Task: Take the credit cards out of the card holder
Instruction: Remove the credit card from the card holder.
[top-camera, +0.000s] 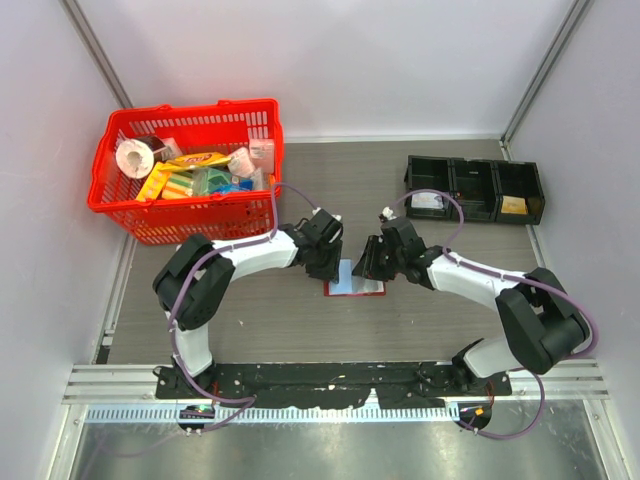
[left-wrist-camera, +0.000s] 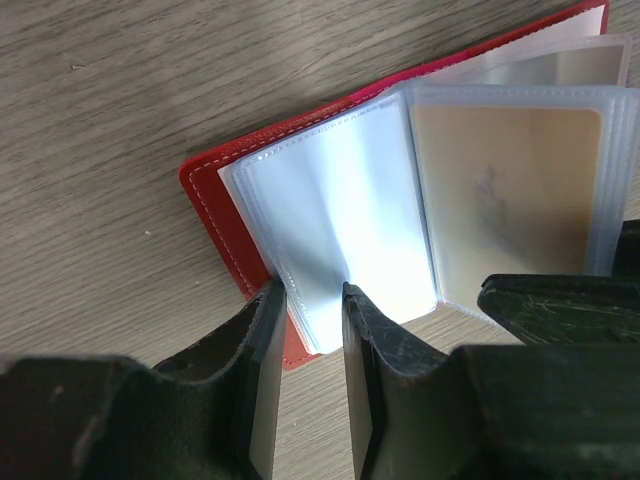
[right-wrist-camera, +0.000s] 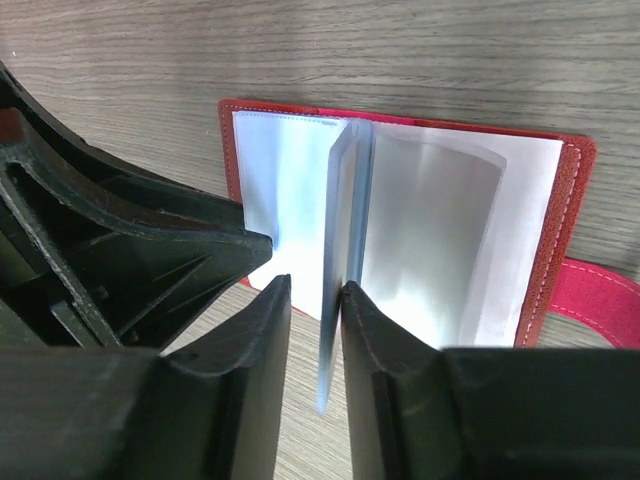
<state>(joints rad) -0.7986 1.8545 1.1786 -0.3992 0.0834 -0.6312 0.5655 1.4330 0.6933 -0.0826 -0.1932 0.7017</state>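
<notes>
At the card holder's (top-camera: 352, 284) left edge, the left jaws stand narrowly apart over its clear sleeves (left-wrist-camera: 330, 200); I cannot tell whether they pinch them. The holder lies spread open on the bench (top-camera: 270, 330), with a tan card (left-wrist-camera: 505, 190) in an inner sleeve, so no card looks extracted. Near its middle, the right jaws bracket an upright sleeve leaf (right-wrist-camera: 338, 230), grip unclear. I judge it best for the left to pin the holder flat while the right draws a card straight out, slowly.

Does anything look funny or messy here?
One clear plastic page of the open red card holder stands straight up between the right claw's fingers, while the other pages lie flat. Nothing looks spilled or broken.
</notes>
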